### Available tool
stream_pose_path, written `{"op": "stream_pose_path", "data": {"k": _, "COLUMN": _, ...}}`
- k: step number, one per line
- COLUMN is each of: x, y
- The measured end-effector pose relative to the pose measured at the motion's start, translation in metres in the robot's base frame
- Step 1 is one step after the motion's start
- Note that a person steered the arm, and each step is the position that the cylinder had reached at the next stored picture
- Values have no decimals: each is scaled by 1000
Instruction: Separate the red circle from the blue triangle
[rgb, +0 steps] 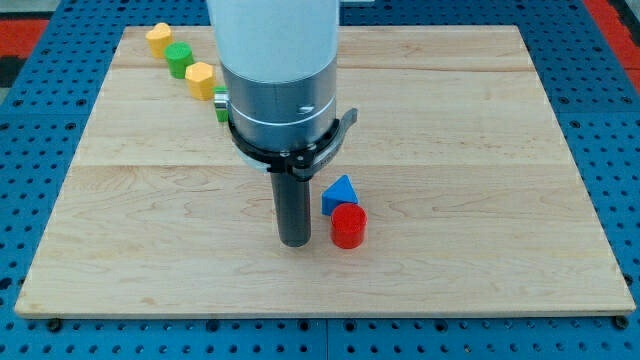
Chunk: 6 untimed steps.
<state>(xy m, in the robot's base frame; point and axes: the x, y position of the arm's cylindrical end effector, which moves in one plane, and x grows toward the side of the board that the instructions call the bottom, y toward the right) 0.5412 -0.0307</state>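
Note:
The red circle (349, 226) stands on the wooden board just below the blue triangle (339, 193), and the two touch or nearly touch. My tip (294, 241) rests on the board just to the view's left of the red circle, a small gap apart from it. The rod rises from there into the large grey and white arm body, which hides part of the board behind it.
Along the view's top left lie a yellow heart-like block (158, 38), a green block (180, 60), another yellow block (200, 79) and a green block (221, 104) partly hidden by the arm. The board (480, 150) sits on a blue perforated table.

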Motion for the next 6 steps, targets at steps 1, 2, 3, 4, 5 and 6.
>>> {"op": "stream_pose_path", "data": {"k": 1, "x": -2, "y": 2}}
{"op": "stream_pose_path", "data": {"k": 2, "x": -6, "y": 11}}
{"op": "stream_pose_path", "data": {"k": 3, "x": -6, "y": 41}}
{"op": "stream_pose_path", "data": {"k": 4, "x": -6, "y": 78}}
{"op": "stream_pose_path", "data": {"k": 5, "x": -9, "y": 96}}
{"op": "stream_pose_path", "data": {"k": 6, "x": -26, "y": 90}}
